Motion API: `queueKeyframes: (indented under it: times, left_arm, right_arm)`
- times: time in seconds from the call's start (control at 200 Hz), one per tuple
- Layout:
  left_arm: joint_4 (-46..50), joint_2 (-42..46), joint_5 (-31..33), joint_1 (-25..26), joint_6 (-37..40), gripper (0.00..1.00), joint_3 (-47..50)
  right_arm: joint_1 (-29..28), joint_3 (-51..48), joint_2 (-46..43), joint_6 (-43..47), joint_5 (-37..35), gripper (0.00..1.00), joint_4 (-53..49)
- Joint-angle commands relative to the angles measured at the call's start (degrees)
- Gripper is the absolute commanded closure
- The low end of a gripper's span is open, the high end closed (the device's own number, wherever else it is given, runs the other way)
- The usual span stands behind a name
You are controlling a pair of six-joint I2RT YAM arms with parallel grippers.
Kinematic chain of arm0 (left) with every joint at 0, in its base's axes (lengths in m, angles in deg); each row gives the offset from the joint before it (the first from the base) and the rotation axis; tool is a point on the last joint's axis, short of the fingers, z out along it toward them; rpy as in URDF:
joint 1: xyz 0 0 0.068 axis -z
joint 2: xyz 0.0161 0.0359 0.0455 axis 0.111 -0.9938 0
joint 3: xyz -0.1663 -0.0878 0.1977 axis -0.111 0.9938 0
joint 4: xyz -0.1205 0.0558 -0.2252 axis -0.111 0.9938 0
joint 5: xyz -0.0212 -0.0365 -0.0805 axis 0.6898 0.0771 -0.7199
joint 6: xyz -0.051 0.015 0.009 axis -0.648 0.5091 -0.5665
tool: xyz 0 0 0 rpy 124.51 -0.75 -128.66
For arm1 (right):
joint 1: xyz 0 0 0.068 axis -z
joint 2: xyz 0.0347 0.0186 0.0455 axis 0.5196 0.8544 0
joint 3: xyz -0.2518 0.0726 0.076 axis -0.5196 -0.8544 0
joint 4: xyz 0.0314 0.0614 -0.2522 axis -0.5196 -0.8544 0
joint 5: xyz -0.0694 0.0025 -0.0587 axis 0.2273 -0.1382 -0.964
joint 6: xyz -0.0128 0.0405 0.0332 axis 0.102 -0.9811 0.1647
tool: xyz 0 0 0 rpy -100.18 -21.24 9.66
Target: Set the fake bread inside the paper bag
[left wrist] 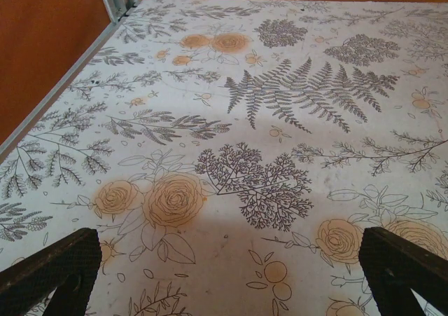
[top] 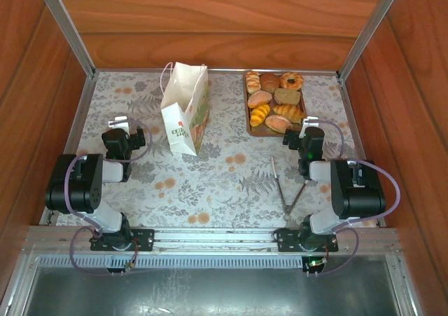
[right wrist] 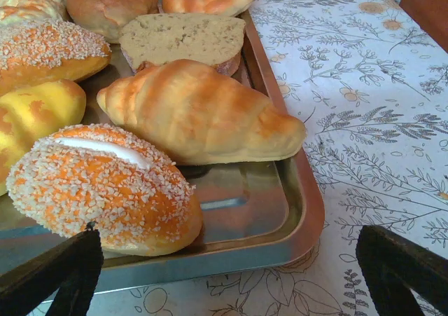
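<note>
Two grippers stood spread wide and empty, one at each side of the table (top: pixel 231 179).

Left gripper (left wrist: pixel 225 260): its fingers (left wrist: pixel 49 274) were far apart over bare floral cloth, with nothing between them. It hung near the paper bag (top: pixel 183 116) but apart from it, probably placed to steady the bag.

The bag stood upright left of centre, mouth upward and handles raised, presumably so that pieces could be dropped in from above.

The fake bread (top: pixel 274 102) lay to the right of the bag, packed together on a brown tray (top: pixel 246 109) at the back of the table, right of centre. None of it appeared to be in the bag, so the task looked not yet begun.

Metal tongs (top: pixel 287 186) lay on the cloth nearer the arm bases, untouched.

Right gripper (right wrist: pixel 227 267): it was lowered just before the near rim of the tray, fingers wide. A sprinkled bun (right wrist: pixel 105 190) lay closest, just ahead of the left finger and partly within the gap. A croissant (right wrist: pixel 203 113) lay behind it, nearer the middle. Neither was touched. The wide opening probably suited the bulk of the bun.
</note>
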Motion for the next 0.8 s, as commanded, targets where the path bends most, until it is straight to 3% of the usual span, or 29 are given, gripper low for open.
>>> queueKeyframes:
  times: [0.0, 0.795]
  left_arm:
    - [-1.2, 0.3, -0.6, -0.2, -0.3, 0.00, -0.7]
    - [-1.3, 0.1, -0.5, -0.2, -0.2, 0.00, -0.9]
  right_arm:
    - [0.3, 0.6, -1.0, -0.5, -0.5, 0.00, 1.2]
    - [0.3, 0.6, -0.9, -0.4, -0.5, 0.00, 1.2]
